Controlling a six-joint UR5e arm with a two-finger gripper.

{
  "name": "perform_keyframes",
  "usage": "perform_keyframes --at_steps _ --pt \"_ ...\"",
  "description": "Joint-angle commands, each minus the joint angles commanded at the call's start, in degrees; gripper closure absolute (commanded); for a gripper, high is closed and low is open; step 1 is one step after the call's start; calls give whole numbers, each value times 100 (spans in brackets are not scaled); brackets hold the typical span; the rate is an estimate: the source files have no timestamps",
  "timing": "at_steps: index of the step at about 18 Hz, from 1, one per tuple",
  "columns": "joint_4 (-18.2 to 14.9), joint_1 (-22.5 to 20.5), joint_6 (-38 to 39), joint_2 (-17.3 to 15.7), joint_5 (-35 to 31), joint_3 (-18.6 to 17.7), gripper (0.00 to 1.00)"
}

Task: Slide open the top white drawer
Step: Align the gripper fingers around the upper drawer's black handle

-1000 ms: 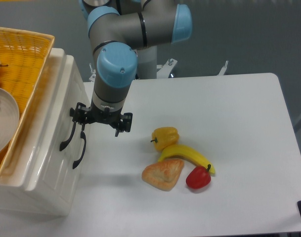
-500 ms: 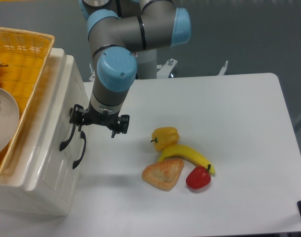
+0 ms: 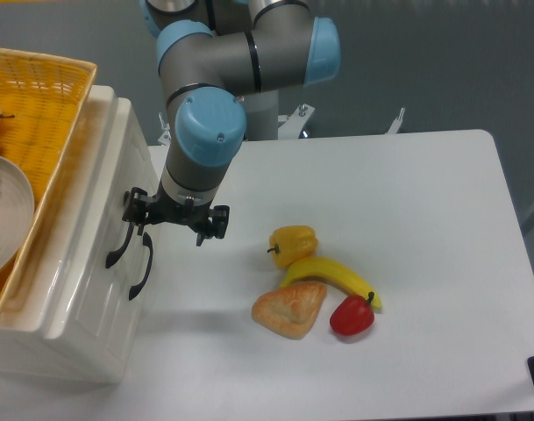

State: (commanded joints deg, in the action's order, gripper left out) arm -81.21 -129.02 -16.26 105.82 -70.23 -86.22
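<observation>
Gripper [image 3: 173, 221] spread wide, hanging just in front of the white cabinet's face, one finger [image 3: 135, 213] beside the curved black handle [image 3: 119, 241] of the top white drawer [image 3: 117, 167], nothing pinched. Drawer flush at the bench's [image 3: 407, 219] left. Yellow wicker basket [image 3: 47, 105] on top. Yellow pepper [image 3: 293, 244], banana [image 3: 337, 276], bread [image 3: 290, 309], red pepper [image 3: 352, 316] clustered mid-bench.

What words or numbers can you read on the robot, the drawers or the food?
None: no readable words, numbers or signs appear anywhere.
The grey and blue robot arm, the glossy white drawer cabinet, the yellow wicker basket and the food on the white table all carry no lettering.
</observation>
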Motion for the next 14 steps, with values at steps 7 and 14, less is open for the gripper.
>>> perform_keyframes --at_steps 7,14 --pt "-9 0 9 9 115 0 0" --pt "-9 17 18 26 115 -26 0"
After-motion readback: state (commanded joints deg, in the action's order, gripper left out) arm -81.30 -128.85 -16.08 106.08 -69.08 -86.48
